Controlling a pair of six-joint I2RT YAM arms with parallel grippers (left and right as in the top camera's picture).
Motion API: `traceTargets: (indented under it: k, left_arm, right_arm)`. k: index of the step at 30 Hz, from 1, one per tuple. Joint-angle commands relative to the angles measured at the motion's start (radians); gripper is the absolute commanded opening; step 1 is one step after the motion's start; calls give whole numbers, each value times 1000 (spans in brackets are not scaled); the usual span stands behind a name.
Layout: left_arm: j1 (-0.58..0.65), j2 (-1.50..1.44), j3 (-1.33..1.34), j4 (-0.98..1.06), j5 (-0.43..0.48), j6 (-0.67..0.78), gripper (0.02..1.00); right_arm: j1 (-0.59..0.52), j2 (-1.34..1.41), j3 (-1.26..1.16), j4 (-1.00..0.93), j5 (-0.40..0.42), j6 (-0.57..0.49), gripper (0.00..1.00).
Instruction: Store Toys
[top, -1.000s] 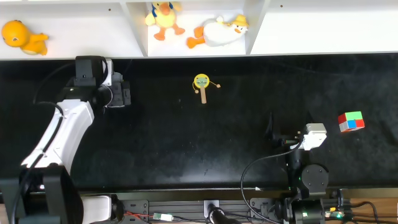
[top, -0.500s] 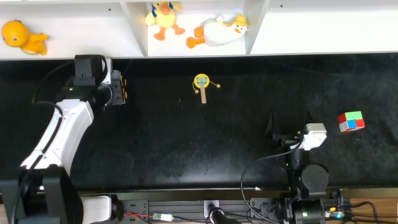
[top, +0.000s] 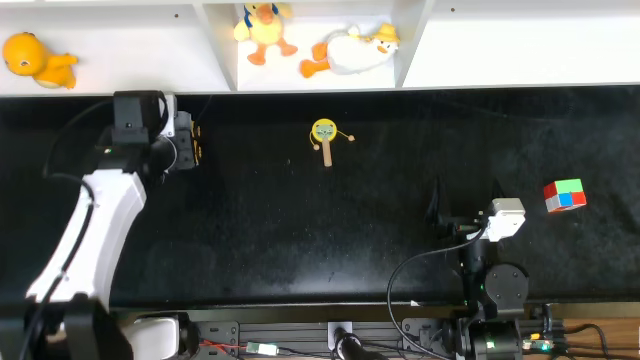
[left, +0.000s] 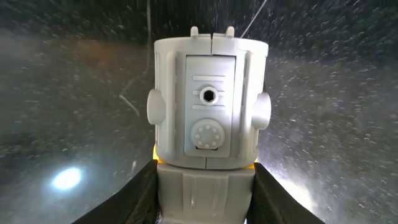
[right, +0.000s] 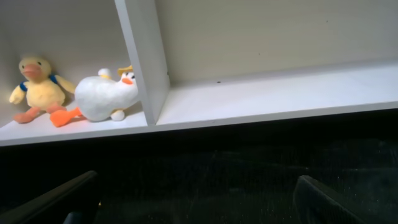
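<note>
Grip looks sound: left hand (top: 188, 150) clamped on base of white barrel-shaped plastic robot toy (left: 210, 106). Toy is off black bench (top: 300, 230), just short of white shelf (top: 130, 65). To do it well: carry toy level into left compartment, beside orange-yellow duck toy (top: 38, 58). Clear divider, seat toy upright, only then let go. Right hand (right: 199, 208) wide open, empty, well above bench.

The left arm (top: 100, 215) has a white shell and black joints. The right arm (top: 495, 285), at five o'clock, is black, white-capped and cabled.
</note>
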Motion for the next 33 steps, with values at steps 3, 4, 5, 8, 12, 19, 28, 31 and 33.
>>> traceTargets:
  k: [3, 4, 5, 8, 12, 19, 28, 31, 33]
  left_arm:
    - [-8, -115, -2, -39, -27, -3, 257]
    - [-8, -122, -2, -39, -27, -3, 257]
    - [-8, -129, -2, -38, -28, -3, 257]
    - [-8, -135, 6, -27, -34, -3, 257]
    - [-8, -121, 37, -15, -35, -3, 255]
    - [-8, -31, 174, -25, -38, 4, 255]
    - [-8, 133, 359, -27, -38, 8, 255]
    - [-8, 185, 418, -28, -38, 24, 257]
    - [-8, 219, 453, -28, -39, 27, 259]
  right_arm:
    - [-6, -7, -13, 5, -6, 1, 993]
    - [-6, -7, -13, 5, -6, 0, 996]
    - [-6, -7, -13, 5, -6, 0, 998]
    - [-6, -8, -13, 5, -6, 1, 996]
    - [-6, -7, -13, 5, -6, 1, 993]
    - [-6, -7, -13, 5, -6, 1, 996]
    - [-6, -7, -13, 5, -6, 0, 996]
    - [-6, -7, -13, 5, -6, 0, 993]
    - [-6, -7, -13, 5, -6, 0, 993]
